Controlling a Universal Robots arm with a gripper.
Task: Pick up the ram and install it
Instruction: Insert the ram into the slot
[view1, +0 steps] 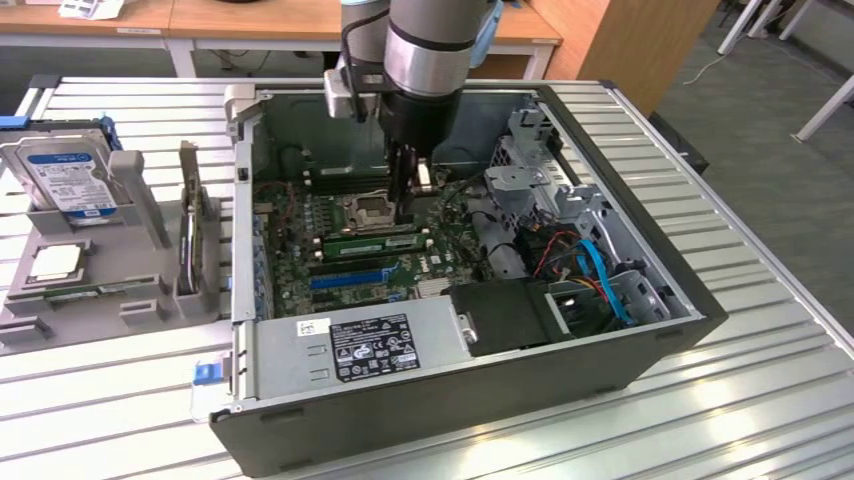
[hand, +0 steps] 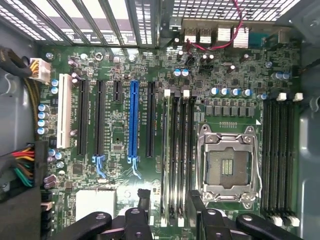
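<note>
In the wrist view, the long, thin green ram stick (hand: 169, 150) is being seen edge-on, so its chips and sticker are being hidden. In the exterior view, it is being held upright in a motherboard slot just beside the silver processor socket (view1: 368, 208), inside the open black computer case (view1: 534, 400). The tool (view1: 414, 182) is being held wide open above the board, gripping nothing. Its fingers (hand: 141, 200) are being cut off at the wrist view's edge.

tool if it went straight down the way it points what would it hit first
Probably the long green ram stick in the black memory slots beside the silver processor socket; the open tool hangs over that bank, though depth is unclear.
</note>
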